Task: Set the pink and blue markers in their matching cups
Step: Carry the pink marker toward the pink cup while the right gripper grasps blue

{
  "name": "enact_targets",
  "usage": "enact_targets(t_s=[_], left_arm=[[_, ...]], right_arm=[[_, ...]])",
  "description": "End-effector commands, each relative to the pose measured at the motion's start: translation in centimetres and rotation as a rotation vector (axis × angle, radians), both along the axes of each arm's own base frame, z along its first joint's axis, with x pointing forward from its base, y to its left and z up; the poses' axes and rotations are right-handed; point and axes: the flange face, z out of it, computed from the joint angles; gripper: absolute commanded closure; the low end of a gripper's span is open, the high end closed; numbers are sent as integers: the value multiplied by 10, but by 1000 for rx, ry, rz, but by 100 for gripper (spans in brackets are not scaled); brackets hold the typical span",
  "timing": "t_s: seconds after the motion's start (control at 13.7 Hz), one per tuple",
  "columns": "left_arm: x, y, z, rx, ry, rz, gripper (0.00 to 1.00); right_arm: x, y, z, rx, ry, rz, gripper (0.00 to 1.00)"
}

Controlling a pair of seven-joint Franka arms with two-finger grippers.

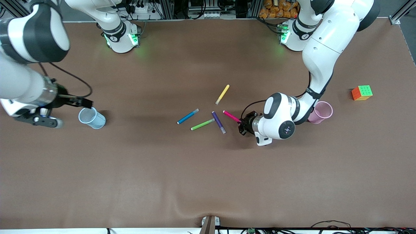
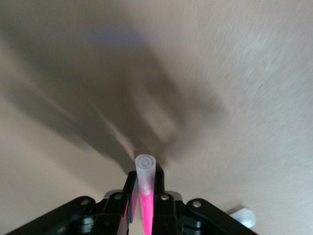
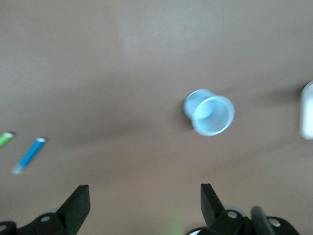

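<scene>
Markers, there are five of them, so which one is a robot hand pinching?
The pink marker. The left hand is shut on one end of it, while the blue marker, green, purple and yellow ones lie untouched on the table.

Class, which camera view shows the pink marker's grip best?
The left wrist view: the pink marker sits clamped between the left gripper's fingers, cap outward. The front view shows its pink barrel reaching into that gripper, the contact hidden. The right wrist view does not show it.
</scene>
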Motion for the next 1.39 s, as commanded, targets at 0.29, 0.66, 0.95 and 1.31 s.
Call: enact_targets(t_s=[0.29, 0.66, 0.95, 1.31], left_arm=[[23, 53, 95, 22, -20, 23, 100], [31, 99, 168, 86, -66, -5, 100], [33, 123, 203, 164, -118, -45, 100], [46, 189, 219, 278, -199, -121, 100]], right_arm=[[-19, 147, -50, -65, 24, -251, 0], [-32, 247, -107, -64, -49, -450, 0], [-45, 287, -144, -84, -55, -492, 0], [-49, 317, -175, -39, -78, -589, 0]])
